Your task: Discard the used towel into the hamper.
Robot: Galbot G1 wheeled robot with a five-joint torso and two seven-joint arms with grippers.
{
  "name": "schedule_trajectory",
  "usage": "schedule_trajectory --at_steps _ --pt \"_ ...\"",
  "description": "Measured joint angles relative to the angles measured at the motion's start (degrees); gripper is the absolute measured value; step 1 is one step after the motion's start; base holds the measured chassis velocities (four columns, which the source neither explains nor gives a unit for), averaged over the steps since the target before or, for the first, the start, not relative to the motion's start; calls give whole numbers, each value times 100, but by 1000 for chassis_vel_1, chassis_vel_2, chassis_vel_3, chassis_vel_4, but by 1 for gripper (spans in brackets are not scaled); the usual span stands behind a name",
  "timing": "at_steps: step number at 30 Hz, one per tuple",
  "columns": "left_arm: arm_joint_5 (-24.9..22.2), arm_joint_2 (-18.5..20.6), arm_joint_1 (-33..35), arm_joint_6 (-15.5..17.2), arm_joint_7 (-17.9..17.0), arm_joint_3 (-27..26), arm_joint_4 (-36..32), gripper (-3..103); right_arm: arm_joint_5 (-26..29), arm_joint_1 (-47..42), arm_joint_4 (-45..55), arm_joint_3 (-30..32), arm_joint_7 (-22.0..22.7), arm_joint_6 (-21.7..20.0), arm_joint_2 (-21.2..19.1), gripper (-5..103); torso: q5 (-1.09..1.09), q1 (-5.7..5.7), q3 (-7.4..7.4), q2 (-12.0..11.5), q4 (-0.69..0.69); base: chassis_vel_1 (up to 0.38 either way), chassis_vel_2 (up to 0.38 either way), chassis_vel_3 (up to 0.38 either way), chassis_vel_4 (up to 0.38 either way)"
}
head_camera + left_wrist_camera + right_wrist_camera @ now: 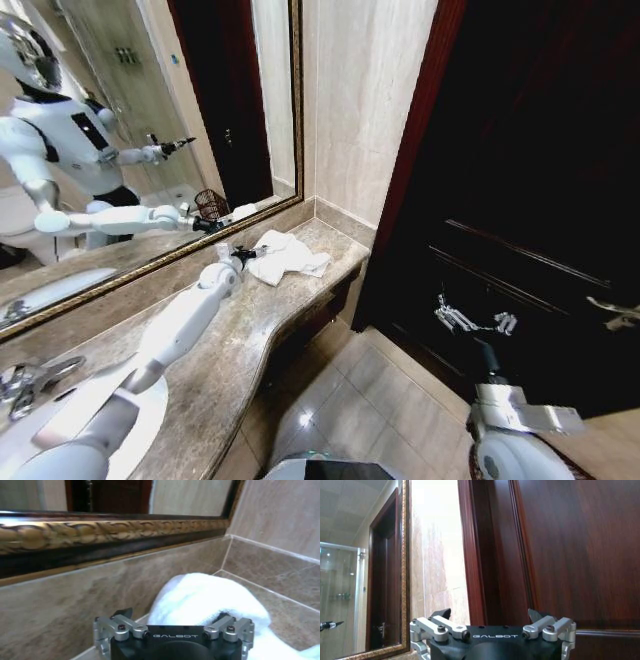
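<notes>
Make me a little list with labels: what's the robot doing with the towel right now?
Place: marble bathroom counter under a gold-framed mirror
Towel: white towel, crumpled on the counter near the corner
Left gripper: left gripper reaching out at the towel's edge, open
Right gripper: right gripper held up before the dark wooden door, open
Towel grabbed: not yet

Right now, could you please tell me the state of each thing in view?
towel: crumpled, lying on the counter near the corner.
left gripper: open, reached out beside the towel.
right gripper: open, raised before the dark door.
door: shut.
</notes>
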Motion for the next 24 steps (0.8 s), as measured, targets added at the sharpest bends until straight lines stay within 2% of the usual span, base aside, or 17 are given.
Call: schedule_trajectory --at_steps 4,5,8,9,10,12,13,15,17,21,23,24 --pt "10 -98 -17 -80 66 54 71 89 -11 37 -17 -57 -71 -14 72 100 -1 0 0 0 0 0 0 0 0" --pt "10 -98 -17 -80 66 54 71 89 -11 37 -17 -57 -71 -14 72 100 -1 0 0 0 0 0 0 0 0" --pt "86 -193 8 -101 55 56 91 77 -90 28 -15 -206 -119 -26 164 100 -1 0 0 0 0 0 0 0 0" --pt "86 -193 8 -101 55 56 91 77 -90 28 -15 -206 -119 -26 164 100 -1 0 0 0 0 0 0 0 0" --pt "121 -227 19 -115 32 52 104 72 -100 13 -11 -227 -135 -27 167 100 0 0 0 0 1 0 0 0 0" --pt "141 -248 24 -130 19 48 114 72 -102 8 -8 -230 -143 -27 166 100 -1 -1 0 0 0 0 0 0 0" --pt "178 -294 36 -161 -1 28 126 64 -103 -9 22 -232 -173 -31 158 100 -1 -1 0 0 0 0 0 0 0" --pt "184 -326 47 -172 -3 1 116 57 -103 -45 61 -224 -188 -33 141 100 -1 -1 0 0 0 0 0 0 0" --pt "186 -334 52 -170 -1 -11 98 57 -103 -66 70 -218 -191 -33 129 100 -1 -1 0 0 1 0 0 0 0" --pt "216 -341 90 -135 -13 -26 -2 41 -103 -107 117 -179 -197 -33 108 100 -1 -1 0 0 0 0 0 0 0" --pt "217 -345 104 -126 -33 -30 -31 41 -103 -119 141 -178 -209 -33 111 100 -1 -1 0 0 1 0 0 0 0" --pt "217 -347 122 -121 -55 -38 -66 38 -105 -136 166 -178 -224 -33 118 100 -1 -1 0 0 0 0 0 0 0"
